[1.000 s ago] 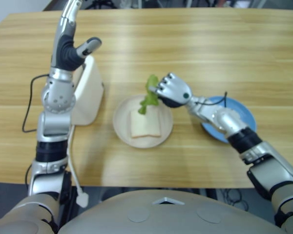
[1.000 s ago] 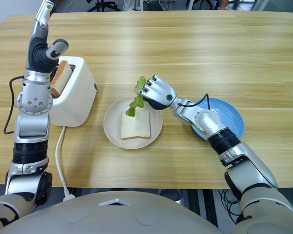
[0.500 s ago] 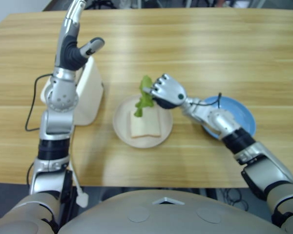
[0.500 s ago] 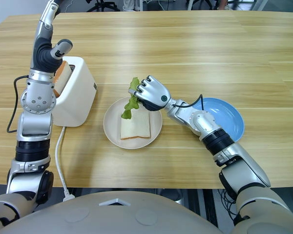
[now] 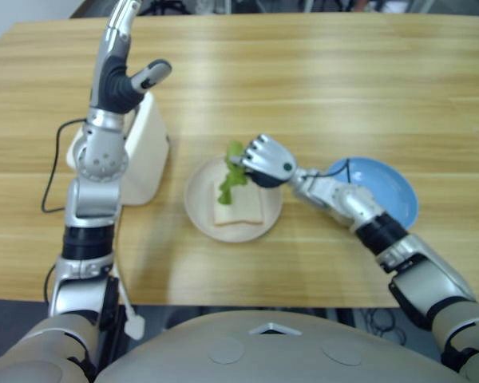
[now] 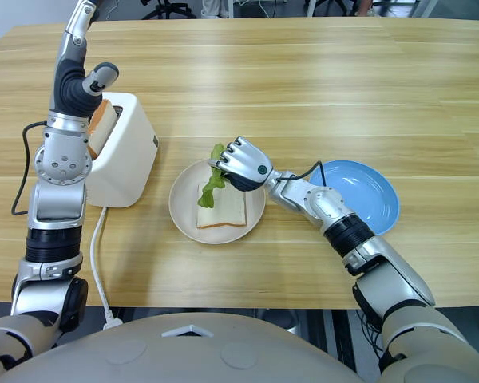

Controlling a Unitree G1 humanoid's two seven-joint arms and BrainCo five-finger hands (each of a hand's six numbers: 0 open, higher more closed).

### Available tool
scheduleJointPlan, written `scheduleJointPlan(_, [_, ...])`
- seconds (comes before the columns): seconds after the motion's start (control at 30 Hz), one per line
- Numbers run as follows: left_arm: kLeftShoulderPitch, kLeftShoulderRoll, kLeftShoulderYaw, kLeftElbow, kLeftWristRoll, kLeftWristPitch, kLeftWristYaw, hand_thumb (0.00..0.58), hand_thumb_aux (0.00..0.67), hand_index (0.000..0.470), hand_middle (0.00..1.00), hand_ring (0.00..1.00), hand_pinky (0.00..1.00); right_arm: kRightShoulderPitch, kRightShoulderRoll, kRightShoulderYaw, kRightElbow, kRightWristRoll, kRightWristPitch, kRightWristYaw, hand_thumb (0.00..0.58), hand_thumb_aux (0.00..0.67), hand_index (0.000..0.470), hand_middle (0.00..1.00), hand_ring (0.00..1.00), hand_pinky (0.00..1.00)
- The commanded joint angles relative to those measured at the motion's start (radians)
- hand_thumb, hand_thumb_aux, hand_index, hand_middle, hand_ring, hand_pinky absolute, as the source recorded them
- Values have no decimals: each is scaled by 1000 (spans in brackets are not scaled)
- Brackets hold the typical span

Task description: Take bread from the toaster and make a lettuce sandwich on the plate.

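Lowered toward the plate since a second ago, the lettuce [image 6: 212, 179] hangs from the curled fingers of the right hand [image 6: 243, 163], pinched at its top, with its lower tip over the bread slice [image 6: 223, 211] on the plate [image 6: 178, 209]. Left of the plate the toaster [image 6: 132, 152] holds a second slice [image 6: 102, 126]. The left hand [image 6: 70, 73] is raised above it, fingers straight and holding nothing. Right of the plate lies a blue dish [image 6: 371, 191].

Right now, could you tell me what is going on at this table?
The robot's right hand holds a lettuce leaf just over the bread slice on the beige plate. Its left hand is raised, open, above the toaster, where another slice sits in the slot. A blue plate stands to the right.
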Motion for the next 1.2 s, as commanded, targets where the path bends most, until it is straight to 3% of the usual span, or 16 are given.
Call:
scheduleJointPlan(0.03, [-4, 0, -8, 8, -1, 7, -9, 0, 0, 0, 0, 0, 0, 15, 2, 18, 12, 22, -18, 41, 580, 670, 460, 1000, 1000, 1000])
scheduleJointPlan(0.23, [0, -3, -10, 2, -1, 11, -10, 0, 0, 0, 0, 0, 0, 37, -8, 23, 23, 29, -26, 87, 580, 670, 460, 1000, 1000, 1000])
scheduleJointPlan(0.3, [2, -2, -10, -2, -1, 13, -11, 0, 0, 0, 0, 0, 0, 52, -24, 23, 29, 37, -28, 123, 580, 670, 460, 776, 776, 776])
scheduleJointPlan(0.33, [3, -2, -9, -3, -1, 13, -12, 0, 0, 0, 0, 0, 0, 60, -34, 22, 30, 38, -27, 142, 573, 596, 409, 573, 573, 573])
scheduleJointPlan(0.37, [3, -2, -9, -4, -1, 14, -12, 0, 0, 0, 0, 0, 0, 68, -44, 21, 34, 37, -24, 163, 573, 596, 409, 573, 573, 573])
scheduleJointPlan(0.4, [3, -2, -9, -4, -1, 14, -12, 0, 0, 0, 0, 0, 0, 73, -53, 23, 37, 29, -17, 180, 360, 257, 177, 0, 0, 0])
scheduleJointPlan(0.43, [3, -2, -9, -3, -1, 15, -12, 0, 0, 0, 0, 0, 0, 79, -63, 24, 40, 22, -11, 196, 360, 257, 177, 0, 0, 0])
scheduleJointPlan(0.47, [3, -2, -10, -3, 0, 14, -12, 0, 0, 0, 0, 0, 0, 85, -74, 25, 43, 23, -10, 215, 0, 0, 0, 0, 0, 0])
scheduleJointPlan(0.7, [6, 1, -6, -4, -1, 14, -15, 0, 0, 0, 0, 0, 0, 123, -138, 10, 21, 58, -33, 320, 0, 0, 0, 0, 0, 0])
scheduleJointPlan(1.2, [1, -6, -19, 4, 4, 11, -20, 0, 0, 0, 0, 0, 0, 158, -159, -24, -64, 108, -51, 335, 0, 0, 0, 0, 0, 0])
